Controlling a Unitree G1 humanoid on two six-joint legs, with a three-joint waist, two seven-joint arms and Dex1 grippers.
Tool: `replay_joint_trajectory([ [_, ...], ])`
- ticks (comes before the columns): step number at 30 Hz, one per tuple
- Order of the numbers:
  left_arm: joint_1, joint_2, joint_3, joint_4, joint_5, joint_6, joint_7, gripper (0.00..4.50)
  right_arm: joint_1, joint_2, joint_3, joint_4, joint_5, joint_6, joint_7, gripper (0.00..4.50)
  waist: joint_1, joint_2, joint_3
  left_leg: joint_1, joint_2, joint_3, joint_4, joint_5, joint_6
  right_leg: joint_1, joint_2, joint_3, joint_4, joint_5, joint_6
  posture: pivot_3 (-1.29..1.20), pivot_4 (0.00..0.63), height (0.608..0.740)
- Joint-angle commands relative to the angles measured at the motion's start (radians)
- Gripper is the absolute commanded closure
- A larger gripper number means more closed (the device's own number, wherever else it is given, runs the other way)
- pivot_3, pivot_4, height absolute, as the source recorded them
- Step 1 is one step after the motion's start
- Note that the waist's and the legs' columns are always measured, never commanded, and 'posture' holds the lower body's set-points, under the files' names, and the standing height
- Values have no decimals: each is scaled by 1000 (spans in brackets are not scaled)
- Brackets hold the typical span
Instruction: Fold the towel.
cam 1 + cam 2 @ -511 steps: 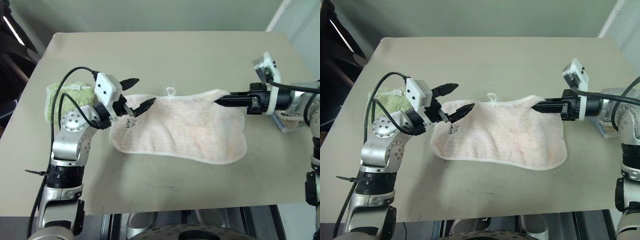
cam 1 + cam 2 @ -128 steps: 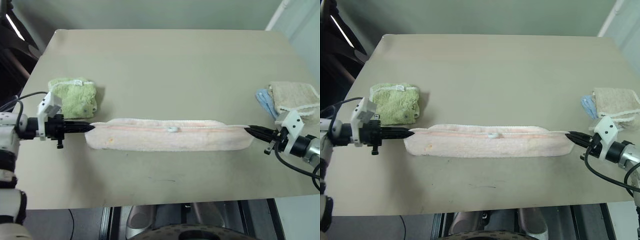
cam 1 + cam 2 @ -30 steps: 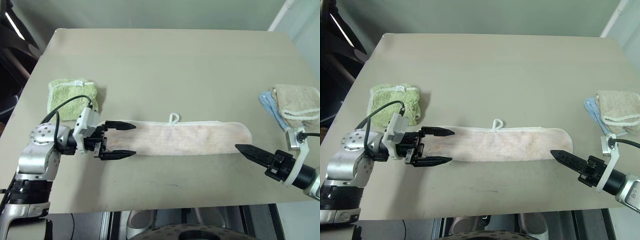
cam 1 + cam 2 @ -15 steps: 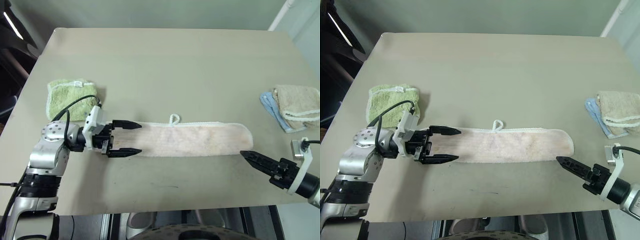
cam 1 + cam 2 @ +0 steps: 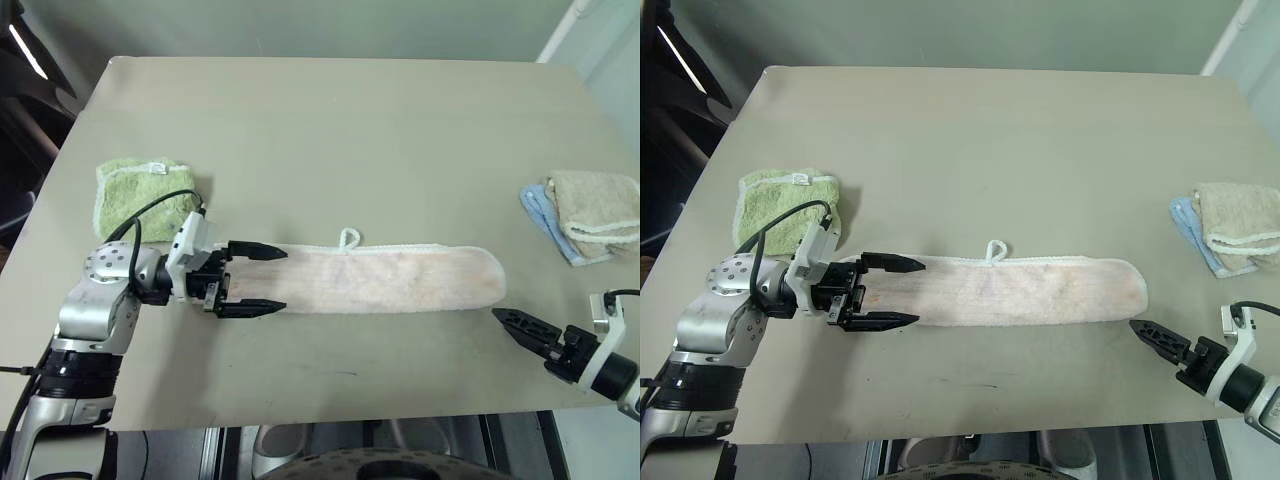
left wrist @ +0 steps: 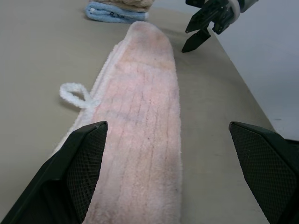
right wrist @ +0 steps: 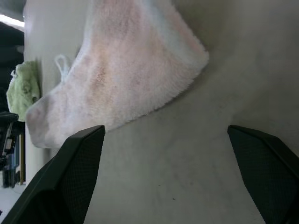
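The pale pink towel [image 5: 380, 281] lies folded into a long narrow strip across the near part of the table [image 5: 330, 130], its white loop [image 5: 347, 238] sticking out on the far side. My left gripper [image 5: 284, 279] is open, its two fingers lying low on either side of the strip's left end. My right gripper [image 5: 507, 320] is open too and empty. It hovers near the table's front right edge, a short way off the towel's right end [image 7: 187, 42], pointing at it.
A folded green towel [image 5: 140, 195] lies at the left, behind my left arm. A beige cloth [image 5: 597, 200] on a blue one [image 5: 548, 222] sits at the right edge. The front table edge runs close under my right gripper.
My right gripper has drawn back and down toward the front right corner, away from the towel's right end. The left gripper stays open around the left end. The towel has not moved.
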Motion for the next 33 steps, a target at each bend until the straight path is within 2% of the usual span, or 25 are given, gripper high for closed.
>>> replay_joint_trajectory([
  [1, 3, 21, 15, -59, -24, 27, 7, 0, -53, 11, 17, 39, 3, -2, -32, 36, -1, 0, 0, 1, 0, 0, 0, 0, 0, 1, 0, 0, 0, 0, 0, 0, 150, 733],
  [11, 11, 15, 5, -103, -40, 57, 28, 0, -203, 38, 77, 117, -20, 19, -82, 36, -14, -1, -1, 4, 0, 0, 1, 3, 1, 3, 0, 0, 0, 4, 1, 0, 150, 733],
  [23, -45, -1, -15, -30, -5, 26, 16, 0, -443, 99, 166, 263, -106, 68, -59, 36, -16, -1, -1, 3, 0, 0, 0, 6, 1, 2, 0, 0, 0, 9, -2, 0, 150, 733],
  [28, -66, 8, -12, 10, 15, -6, 1, 0, -428, 125, 154, 249, -100, 106, -50, 36, -16, -3, -2, 4, 1, 0, 1, 6, 1, 3, 0, 0, 0, 9, -2, 0, 150, 733],
  [33, -79, 8, -9, 43, 30, -36, -9, 0, -368, 135, 134, 194, -30, 129, -56, 36, -12, -3, -2, 3, 1, -1, 0, 6, 0, 2, 0, 0, 0, 8, -2, 0, 150, 733],
])
